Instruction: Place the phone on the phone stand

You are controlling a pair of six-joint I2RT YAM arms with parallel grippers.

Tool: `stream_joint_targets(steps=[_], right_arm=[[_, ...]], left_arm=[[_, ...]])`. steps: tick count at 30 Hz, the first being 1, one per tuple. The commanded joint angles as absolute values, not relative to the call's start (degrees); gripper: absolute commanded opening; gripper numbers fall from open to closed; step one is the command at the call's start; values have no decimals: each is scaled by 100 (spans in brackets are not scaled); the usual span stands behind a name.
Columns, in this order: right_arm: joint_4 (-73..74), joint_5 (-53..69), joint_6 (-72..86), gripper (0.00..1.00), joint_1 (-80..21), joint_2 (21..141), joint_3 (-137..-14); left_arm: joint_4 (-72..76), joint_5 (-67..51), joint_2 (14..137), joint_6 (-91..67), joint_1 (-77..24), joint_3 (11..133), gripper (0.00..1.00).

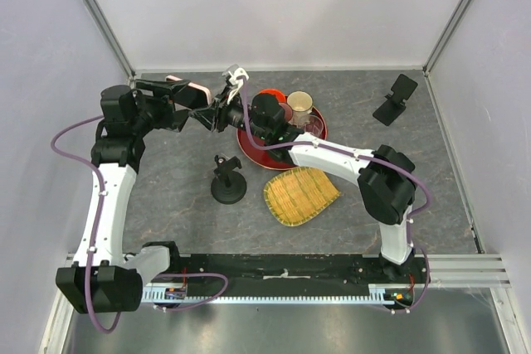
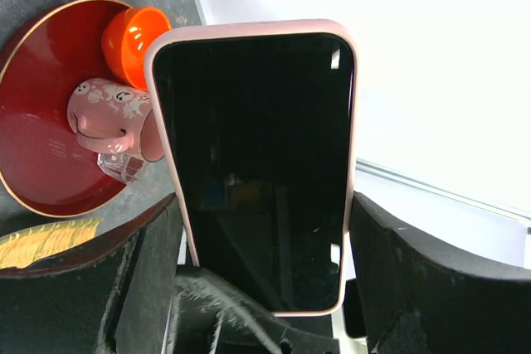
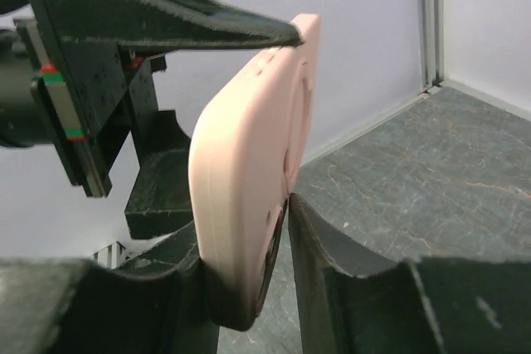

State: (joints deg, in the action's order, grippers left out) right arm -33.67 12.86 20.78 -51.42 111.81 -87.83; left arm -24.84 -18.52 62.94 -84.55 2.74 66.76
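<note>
Grey table [image 1: 174, 205], with a red tray [image 2: 37, 113] at the rear and a round-based phone stand [image 1: 228, 181] near the centre. Above the table's far left, well apart from the stand, the pink-cased phone [image 2: 261, 163] hangs between both arms. The left gripper [image 2: 265, 209] clamps its long edges. The right gripper [image 3: 245, 230] is closing on one end, front and back.

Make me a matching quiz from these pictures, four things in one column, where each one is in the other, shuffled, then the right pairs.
Things:
1 phone
2 pink cup
3 woven dish
4 round stand

Places:
A on the red tray
B held in the air
C on the table, left of the woven dish
D on the table, just nearer than the red tray

Pairs: 1-B, 2-A, 3-D, 4-C
</note>
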Motion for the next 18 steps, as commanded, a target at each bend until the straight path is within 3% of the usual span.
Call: stream_joint_targets(steps=[1,6,9,10,12,14,15,16,17,18], right_arm=[[-3937,1108,2153,39,-5142,10846,-8859],[-3973,1169,2250,43,-5142,10898,-8903],[-3929,1081,2250,20,-5142,10890,-8877],[-3833,1020,2137,3,-5150,10837,-8877],[-3500,888,1909,0,-5124,10767,-9025],[-3183,957,1593,0,-5019,10618,-9044],[-3060,1132,1513,0,-4940,10582,-9157],[-2519,1517,1442,0,-4852,10582,-9315],[-2200,1808,1198,0,-4643,10608,-9499],[-1841,2045,1074,0,-4536,10634,-9884]], left_arm=[[-1758,-2013,5871,-8876,185,6452,2],[-1583,-1951,5810,-8947,97,6337,2],[-1538,-1977,5818,-8921,53,6328,2],[-1529,-1995,5810,-8886,53,6311,2],[-1303,-2074,5766,-8493,53,6232,3],[-1301,-2170,5652,-7940,53,6266,26],[-1336,-2206,5617,-7214,53,6284,50],[-1362,-2241,5494,-6833,53,6302,83],[-1475,-2337,5441,-6472,-104,6328,91],[-1694,-2312,5397,-5729,-105,6380,93]])
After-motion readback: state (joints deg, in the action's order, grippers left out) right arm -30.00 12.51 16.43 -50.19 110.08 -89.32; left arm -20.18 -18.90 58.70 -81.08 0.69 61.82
